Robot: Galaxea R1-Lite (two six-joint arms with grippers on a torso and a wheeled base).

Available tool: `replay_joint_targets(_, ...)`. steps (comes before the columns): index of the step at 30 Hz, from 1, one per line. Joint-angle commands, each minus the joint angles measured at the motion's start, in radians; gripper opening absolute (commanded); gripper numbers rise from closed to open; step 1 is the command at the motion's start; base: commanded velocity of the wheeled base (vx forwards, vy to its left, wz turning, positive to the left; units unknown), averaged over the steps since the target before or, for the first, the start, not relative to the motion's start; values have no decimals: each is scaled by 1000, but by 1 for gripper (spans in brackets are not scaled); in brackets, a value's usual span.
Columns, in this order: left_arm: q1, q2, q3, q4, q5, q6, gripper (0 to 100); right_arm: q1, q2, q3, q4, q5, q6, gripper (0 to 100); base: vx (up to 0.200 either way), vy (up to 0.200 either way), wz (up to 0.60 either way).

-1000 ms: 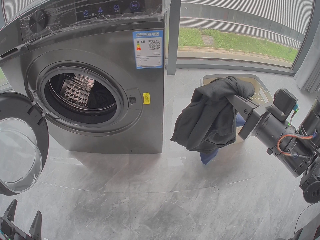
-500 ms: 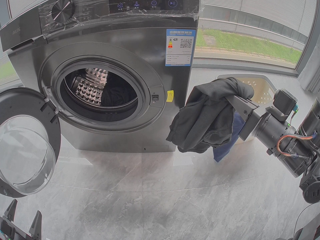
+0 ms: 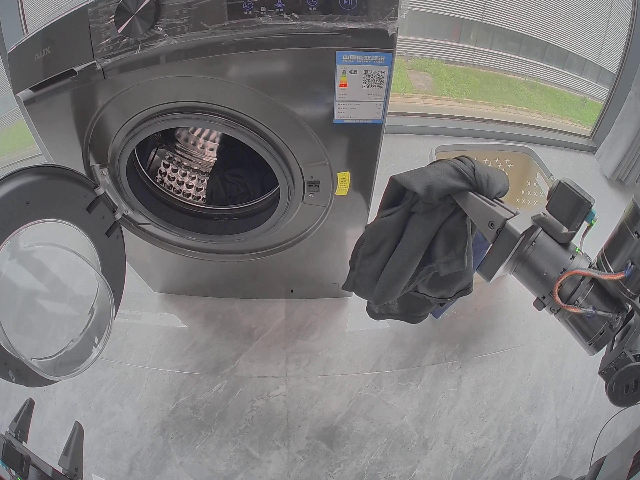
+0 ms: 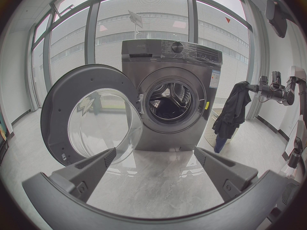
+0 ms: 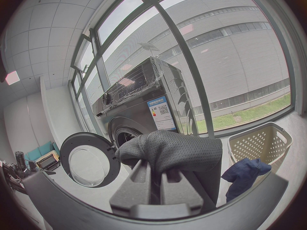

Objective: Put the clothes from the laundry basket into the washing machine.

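Lower left corner: left gripper [image 3: 51, 420], fingers spread wide. Right of centre: right gripper [image 3: 470, 203] clamped on dark garment [image 3: 413, 241], which hangs clear of floor, blue cloth [image 3: 479, 247] just behind. Farther back, laundry basket [image 3: 530, 168]. Upper left: washing machine [image 3: 233, 81], door [image 3: 60, 201] swung open, dark cloth [image 3: 243, 181] inside drum.

A glossy grey marble-patterned floor [image 3: 300, 401] spreads across the near scene. On the far side stands a tall window with dark grey metal frames [image 3: 493, 131]. Beyond the glass lie a strip of green grass [image 3: 500, 85] and a grey ribbed building front [image 3: 520, 21]. A pale folded curtain [image 3: 623, 148] hangs at the far right. A white panelled ceiling [image 5: 41, 23] spans overhead.
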Motion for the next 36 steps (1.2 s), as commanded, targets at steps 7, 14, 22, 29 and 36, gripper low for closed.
replay_joint_targets(7, 0, -17, 16, 1, 1, 0, 100, -1, 2, -1, 0, 0, 1, 0, 0, 200, 0)
replay_joint_targets(14, 0, -17, 16, 1, 1, 0, 100, -2, 2, -1, 0, 0, 1, 0, 0, 200, 0)
replay_joint_targets(22, 0, -17, 16, -1, 1, 0, 100, -2, 2, 3, 0, 0, 2, 0, 0, 75, 0)
replay_joint_targets(29, 2, -18, 18, -2, 1, 10, 100, 12, 6, 4, 3, 2, 5, 0, 0, 0, 0)
replay_joint_targets(36, 2, -18, 18, -2, -2, 49, 100, 82, 98, -50, 0, -3, 8, 0, 0, 0, 0)
